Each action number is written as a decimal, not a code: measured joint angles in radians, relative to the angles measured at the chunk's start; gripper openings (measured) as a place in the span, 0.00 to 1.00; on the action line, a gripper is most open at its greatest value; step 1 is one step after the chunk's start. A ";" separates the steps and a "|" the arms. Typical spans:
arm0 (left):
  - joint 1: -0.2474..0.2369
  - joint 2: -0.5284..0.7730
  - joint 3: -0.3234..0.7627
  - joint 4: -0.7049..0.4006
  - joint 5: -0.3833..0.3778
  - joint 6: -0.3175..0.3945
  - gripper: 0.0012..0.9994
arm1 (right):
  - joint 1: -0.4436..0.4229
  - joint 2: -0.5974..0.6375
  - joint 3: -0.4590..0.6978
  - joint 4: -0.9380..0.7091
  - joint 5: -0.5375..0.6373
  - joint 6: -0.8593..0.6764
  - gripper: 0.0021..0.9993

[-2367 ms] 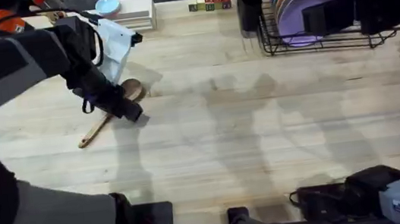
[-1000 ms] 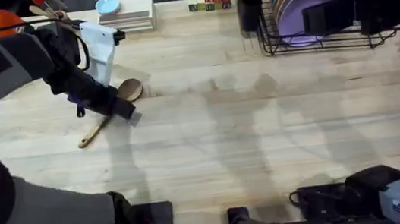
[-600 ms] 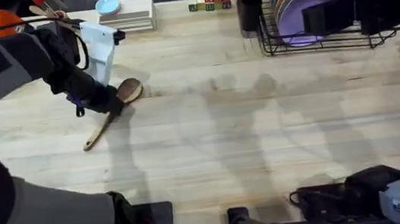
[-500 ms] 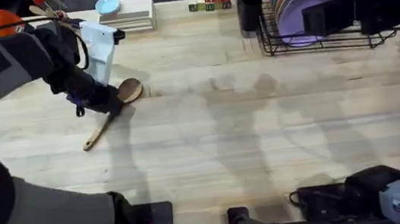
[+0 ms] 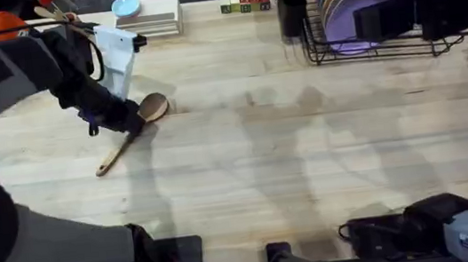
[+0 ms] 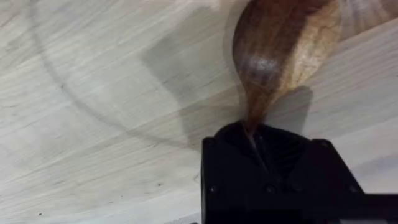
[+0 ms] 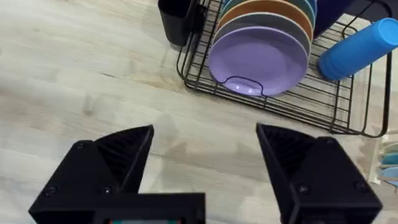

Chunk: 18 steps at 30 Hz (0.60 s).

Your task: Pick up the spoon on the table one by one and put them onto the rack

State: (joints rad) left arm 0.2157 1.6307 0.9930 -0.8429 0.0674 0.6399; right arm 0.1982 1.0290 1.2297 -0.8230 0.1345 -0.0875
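Brown wooden spoon (image 5: pixel 131 131) with round shallow bowl and long slender handle lies on the large pale wooden plank table (image 5: pixel 291 160), at about 10 o'clock from the table's centre in the overhead view. Bowl end points to 1 o'clock, handle tip to 7 o'clock. Left gripper (image 5: pixel 132 123), black, is down on the spoon just below the bowl, at the neck. In the left wrist view the black fingers (image 6: pixel 273 163) are clenched on the neck of the spoon, bowl (image 6: pixel 283 38) sticking out past the fingertips with table grain beneath it (whether the bowl is touching the wood or just off it, cannot tell). A white block on the left arm (image 5: pixel 114 56) sits at 12 o'clock of the spoon.

Right gripper (image 7: pixel 205 146) is spread wide with nothing between the fingers, hanging over bare table just in front of the black wire dish rack (image 7: pixel 211 93). Rack sits at 1 o'clock on the table in the overhead view (image 5: pixel 332 52). It holds upright coloured plates, the purple plate (image 7: pixel 258 62) nearest, an orange one behind. Blue cylindrical cup (image 7: pixel 357 50) lies tilted at the rack's far side. Black utensil holder (image 7: pixel 177 18) is at the rack's corner.

Low white slatted stand (image 5: pixel 153 17) with pale blue disc (image 5: pixel 125 6) stands at 11 o'clock along the far edge of the table.
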 joint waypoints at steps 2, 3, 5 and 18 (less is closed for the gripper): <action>0.000 0.011 0.015 -0.024 0.002 0.000 0.04 | 0.000 0.000 0.000 0.000 0.000 0.000 0.99; 0.000 0.016 0.022 -0.039 0.005 0.000 0.04 | 0.000 0.000 0.000 0.000 0.000 0.000 0.99; 0.000 0.026 0.036 -0.073 0.013 0.000 0.04 | 0.000 0.000 0.000 0.000 0.000 0.000 0.99; -0.013 0.053 0.213 -0.233 0.051 -0.005 0.04 | 0.000 0.000 0.000 0.000 0.000 -0.003 0.99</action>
State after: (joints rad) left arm 0.2025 1.6833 1.2060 -1.0764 0.1183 0.6346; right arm 0.1982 1.0290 1.2297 -0.8230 0.1345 -0.0906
